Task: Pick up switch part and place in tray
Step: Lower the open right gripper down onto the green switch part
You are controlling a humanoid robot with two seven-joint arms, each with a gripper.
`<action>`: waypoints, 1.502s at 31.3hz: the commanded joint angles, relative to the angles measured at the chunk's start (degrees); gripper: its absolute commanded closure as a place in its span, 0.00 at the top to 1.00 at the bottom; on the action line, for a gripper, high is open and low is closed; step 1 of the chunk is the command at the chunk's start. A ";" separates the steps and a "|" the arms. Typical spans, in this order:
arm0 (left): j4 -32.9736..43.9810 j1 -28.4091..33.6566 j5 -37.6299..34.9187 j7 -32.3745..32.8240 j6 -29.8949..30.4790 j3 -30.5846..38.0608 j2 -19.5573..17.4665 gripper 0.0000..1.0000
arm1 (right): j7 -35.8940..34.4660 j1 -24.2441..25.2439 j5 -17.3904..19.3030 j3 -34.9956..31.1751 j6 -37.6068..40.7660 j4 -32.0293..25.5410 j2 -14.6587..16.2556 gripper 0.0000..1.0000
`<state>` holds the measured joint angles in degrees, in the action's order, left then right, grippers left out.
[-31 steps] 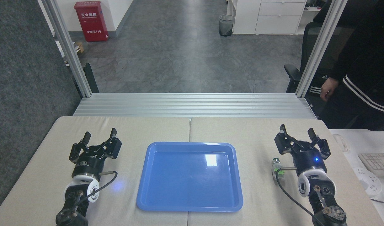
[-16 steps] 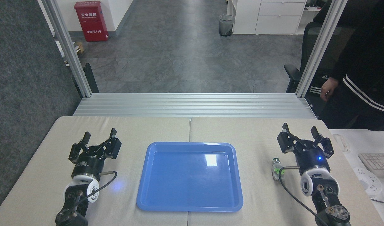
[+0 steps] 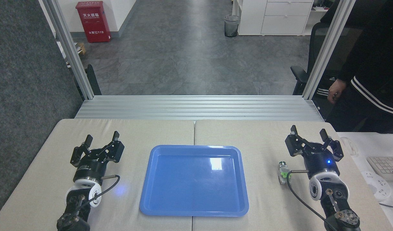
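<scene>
left tool [image 3: 101,138]: spread, empty | right tool [image 3: 308,133]: spread, empty | small silver-green-white switch part [image 3: 282,171]: on bench beside right tool | glossy blue plastic tray [image 3: 194,208]: central

Office: drawer cabinet [image 3: 281,16], keyboard [image 3: 384,164]

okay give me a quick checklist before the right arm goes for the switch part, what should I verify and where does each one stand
1. Right gripper open, nothing held: ok.
2. Switch part lying free on the table, between tray and right arm: ok.
3. Right gripper lined up over the part: not ok, it sits farther back and to the right.
4. Cable clear of the part: not ok, it loops right beside it.
5. Tray interior bare: ok.
6. Left gripper open, away from the tray: ok.
</scene>
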<state>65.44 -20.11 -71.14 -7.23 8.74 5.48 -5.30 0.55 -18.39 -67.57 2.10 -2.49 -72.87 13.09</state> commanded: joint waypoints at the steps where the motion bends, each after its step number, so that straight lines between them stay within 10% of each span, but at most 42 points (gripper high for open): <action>1: 0.13 -0.02 -0.05 -0.06 0.05 -0.03 0.03 1.00 | -0.03 0.11 -0.02 0.10 0.03 -0.16 0.36 0.99; 47: 0.13 0.42 -0.14 -0.06 0.14 -0.03 0.12 1.00 | 7.27 4.50 -1.25 6.78 -1.37 12.75 -3.25 0.98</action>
<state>65.61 -19.93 -71.28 -7.25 8.85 5.42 -5.12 7.32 -14.36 -68.28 6.80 -3.03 -64.81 10.92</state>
